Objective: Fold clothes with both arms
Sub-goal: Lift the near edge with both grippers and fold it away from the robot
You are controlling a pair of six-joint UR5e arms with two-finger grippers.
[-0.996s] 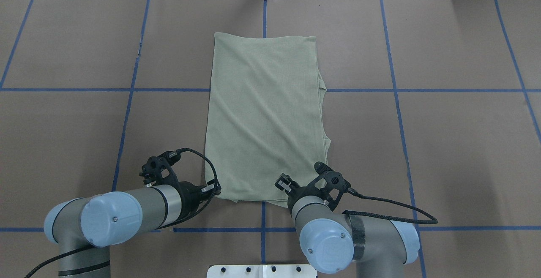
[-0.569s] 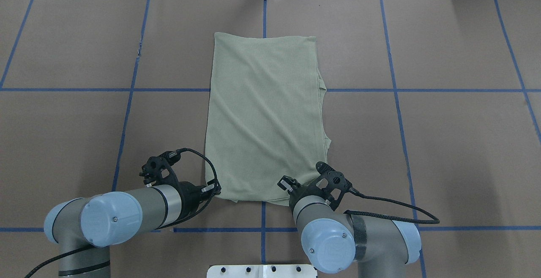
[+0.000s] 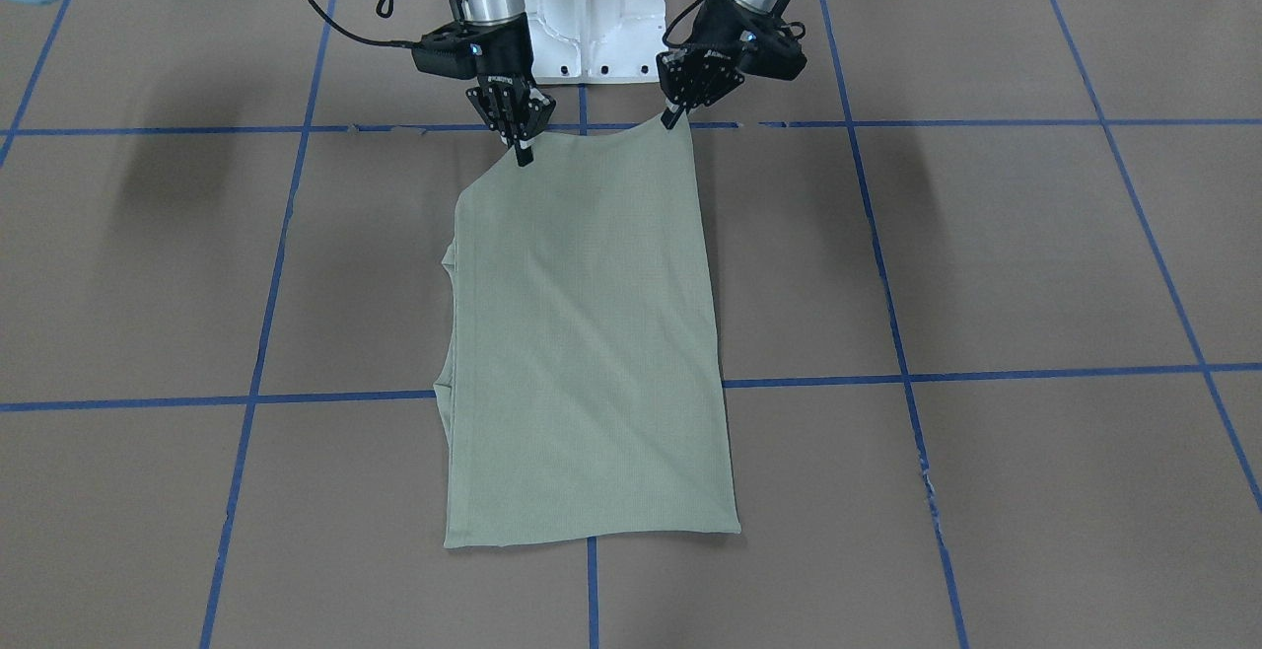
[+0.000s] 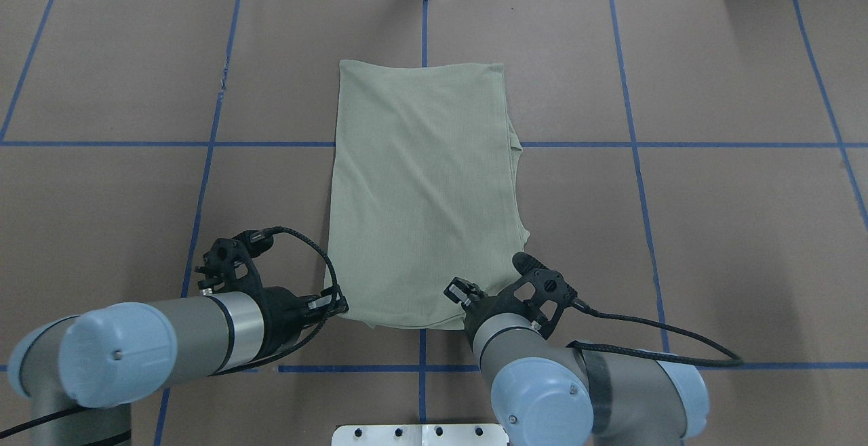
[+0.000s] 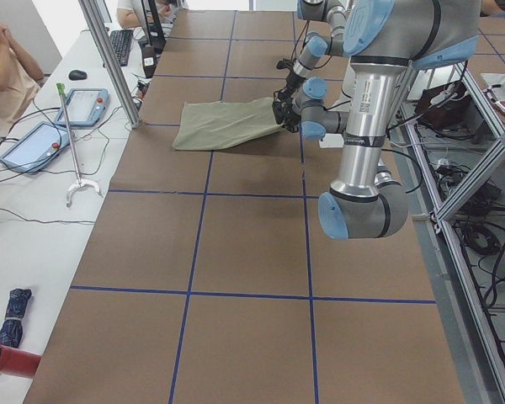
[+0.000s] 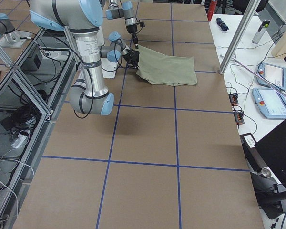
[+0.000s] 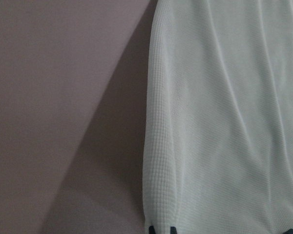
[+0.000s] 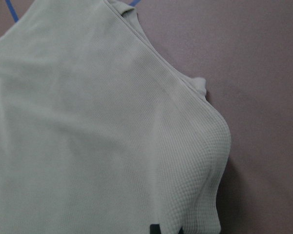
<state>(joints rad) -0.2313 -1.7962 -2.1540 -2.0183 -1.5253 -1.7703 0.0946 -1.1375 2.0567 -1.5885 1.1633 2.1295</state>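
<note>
Together, left hand [image 3: 674, 117] and right hand [image 3: 520, 150] pinch the folded sage-green shirt [image 4: 420, 188].
Each holds a near corner just above the desk [image 4: 746, 229].

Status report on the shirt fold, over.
Left gripper and right gripper shut on robot-side edge of the shirt. That edge lifted, rest flat. Nothing seen in the way.

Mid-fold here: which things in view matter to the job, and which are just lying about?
Job: sage-green knit shirt; left black two-finger gripper; right black two-finger gripper, both pinching it.
Lying about: blue-edged tablet; black keyboard; red cylinder; dark folded umbrella.
</note>
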